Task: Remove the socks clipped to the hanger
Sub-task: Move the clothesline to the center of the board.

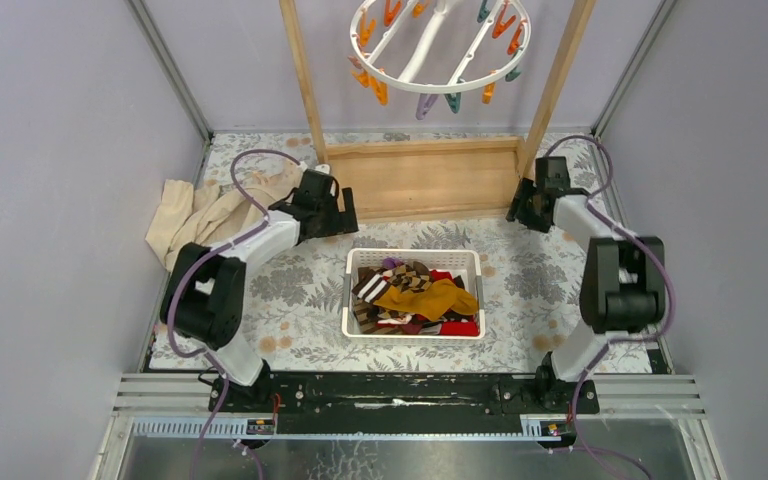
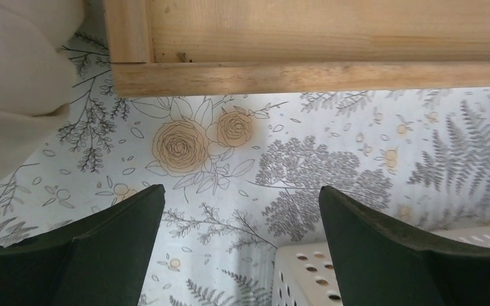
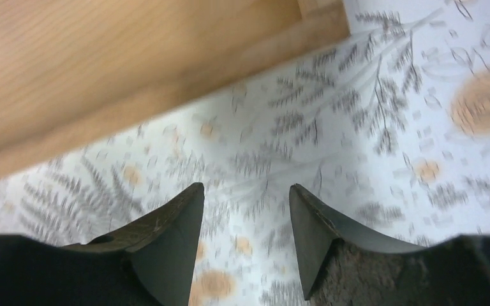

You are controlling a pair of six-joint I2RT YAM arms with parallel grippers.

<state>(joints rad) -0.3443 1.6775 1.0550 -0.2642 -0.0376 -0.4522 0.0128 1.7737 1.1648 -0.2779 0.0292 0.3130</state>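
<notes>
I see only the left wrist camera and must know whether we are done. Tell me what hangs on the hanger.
Observer: On the part of the hanger that shows, no sock is clipped; its clips dangle empty.
Operator: Report where the socks are.
Observer: The socks lie piled in the white basket, on the table between the two arms.
Operator: Give me the right gripper.
Observer: The right gripper is open with nothing between its fingers, low over the tablecloth beside the wooden rack base.
</notes>
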